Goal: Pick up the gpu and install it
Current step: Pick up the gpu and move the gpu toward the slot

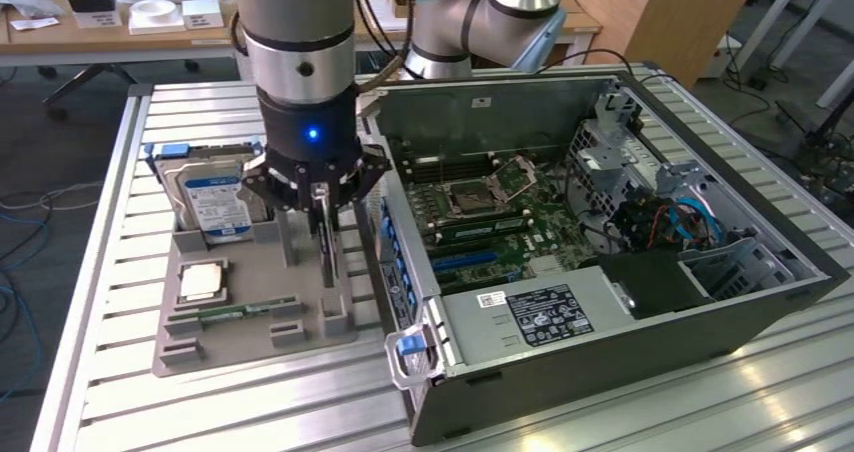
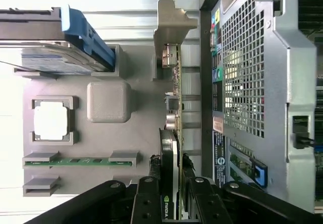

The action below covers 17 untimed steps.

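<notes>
I am holding my end effector (image 1: 324, 210) straight down over the grey holder (image 1: 254, 324) on the worktop (image 1: 160, 404). Its fingers (image 2: 151, 188) are clamping the upper edge of the gpu (image 1: 328, 272) from both sides. The gpu is hanging on edge above the holder's slots, directly beneath me, its green board running away from my fingers. It is hanging just beside the open computer case (image 1: 601, 357) on the exterior view's right, with the hard drive (image 1: 214, 200) on the exterior view's left.
</notes>
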Available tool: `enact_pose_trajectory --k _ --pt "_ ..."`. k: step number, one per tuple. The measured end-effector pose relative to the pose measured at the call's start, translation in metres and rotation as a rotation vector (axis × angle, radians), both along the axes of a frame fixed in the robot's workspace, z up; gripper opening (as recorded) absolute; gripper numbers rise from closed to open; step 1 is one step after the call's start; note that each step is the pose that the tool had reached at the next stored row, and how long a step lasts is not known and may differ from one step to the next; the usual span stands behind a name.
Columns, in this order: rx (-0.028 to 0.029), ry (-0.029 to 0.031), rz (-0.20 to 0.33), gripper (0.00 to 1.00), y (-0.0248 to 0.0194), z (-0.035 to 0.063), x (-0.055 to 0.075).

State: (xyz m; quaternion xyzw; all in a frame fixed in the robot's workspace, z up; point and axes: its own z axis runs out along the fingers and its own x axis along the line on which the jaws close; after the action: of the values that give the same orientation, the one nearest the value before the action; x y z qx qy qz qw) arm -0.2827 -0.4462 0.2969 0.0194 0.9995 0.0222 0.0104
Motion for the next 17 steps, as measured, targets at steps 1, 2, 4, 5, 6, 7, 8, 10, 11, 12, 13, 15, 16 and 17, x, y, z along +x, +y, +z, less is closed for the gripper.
enact_pose_trajectory --k 1,2,4,5,6,7,8,10,11,12,13,15,16,17 --pt "0.0 0.0 0.0 0.27 0.0 0.0073 0.0" --pt "0.0001 -0.0001 0.0 0.27 0.0 0.0106 0.0" --pt "0.0001 -0.0001 0.0 0.27 0.0 0.0172 0.0" --pt "0.0 0.0 0.001 0.27 0.0 0.0204 0.0" --pt "0.0001 0.0 0.001 0.27 0.0 0.0235 0.0" --pt "0.0 0.0 0.001 0.27 0.0 0.0269 0.0" --pt "0.0001 -0.0001 0.001 0.27 0.0 0.0298 0.0" --pt "0.0001 -0.0001 0.001 0.27 0.0 0.0352 0.0" --pt "0.0001 0.0 0.001 0.27 0.0 0.0379 0.0" --pt "0.0001 -0.0001 0.001 0.27 0.0 0.0404 0.0" --pt "0.0001 -0.0001 0.001 0.27 0.0 0.0427 0.0" --pt "0.0 0.0 0.001 0.27 0.0 0.046 0.0" --pt "0.0001 0.0 0.001 0.27 0.0 0.0472 0.0" --pt "0.0001 0.0 0.001 0.27 0.0 0.0485 0.0"
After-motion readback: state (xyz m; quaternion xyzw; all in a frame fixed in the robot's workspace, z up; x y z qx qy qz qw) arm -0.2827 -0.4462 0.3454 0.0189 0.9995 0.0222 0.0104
